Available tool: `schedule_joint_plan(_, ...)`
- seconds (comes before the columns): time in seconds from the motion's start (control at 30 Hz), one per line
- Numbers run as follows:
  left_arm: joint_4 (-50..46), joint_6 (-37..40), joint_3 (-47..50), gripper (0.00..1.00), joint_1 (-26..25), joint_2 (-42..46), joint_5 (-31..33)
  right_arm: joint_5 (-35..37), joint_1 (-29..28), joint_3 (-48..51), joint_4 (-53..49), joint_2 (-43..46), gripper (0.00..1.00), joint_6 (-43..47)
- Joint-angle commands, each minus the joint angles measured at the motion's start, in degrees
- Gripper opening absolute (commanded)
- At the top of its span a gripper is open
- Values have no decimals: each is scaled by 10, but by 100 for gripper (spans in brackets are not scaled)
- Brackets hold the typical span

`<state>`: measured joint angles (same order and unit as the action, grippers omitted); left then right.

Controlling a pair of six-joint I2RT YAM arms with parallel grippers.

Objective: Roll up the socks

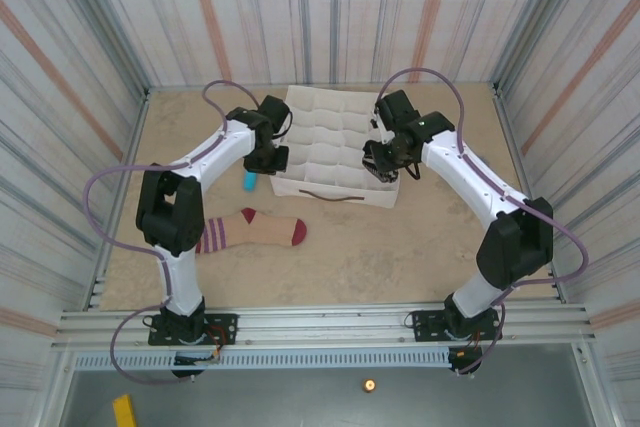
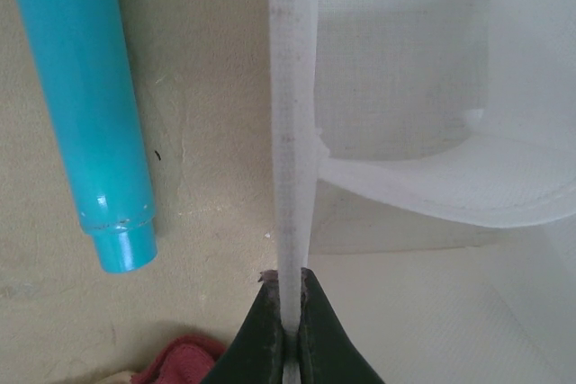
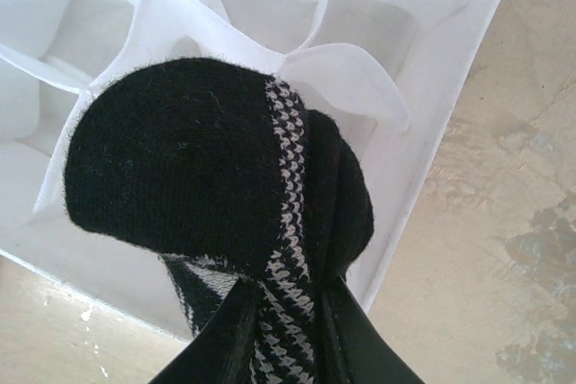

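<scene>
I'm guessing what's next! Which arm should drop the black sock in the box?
Right arm: its jaws hold the rolled black sock over the organizer. Left arm's jaws pinch the organizer's wall.

Lab booth — striped walls (image 1: pixel 330 7), aluminium rail (image 1: pixel 320 325).

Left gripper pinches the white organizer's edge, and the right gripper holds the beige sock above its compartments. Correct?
Not quite: the right gripper holds the black sock, as the right wrist view shows. The beige sock lies on the table. The left gripper does pinch the organizer.
</scene>
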<state>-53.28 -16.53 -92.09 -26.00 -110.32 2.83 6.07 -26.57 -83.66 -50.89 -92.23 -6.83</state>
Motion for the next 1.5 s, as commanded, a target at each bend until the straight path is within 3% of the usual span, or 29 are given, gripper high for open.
schedule_joint_plan(0.0,-28,-6,13,0,0,14,0,10,-4,9,-8,7,0,9)
schedule_joint_plan(0.37,-28,-10,9,0,0,11,-4,50,-19,-14,-80,-49,0,23)
schedule_joint_plan(0.8,-25,-14,20,0,-1,6,-15,48,-34,-29,-58,-106,0,15)
schedule_joint_plan(1.47,-30,-68,42,0,19,-2,-22,77,-57,88,-33,-84,0,14)
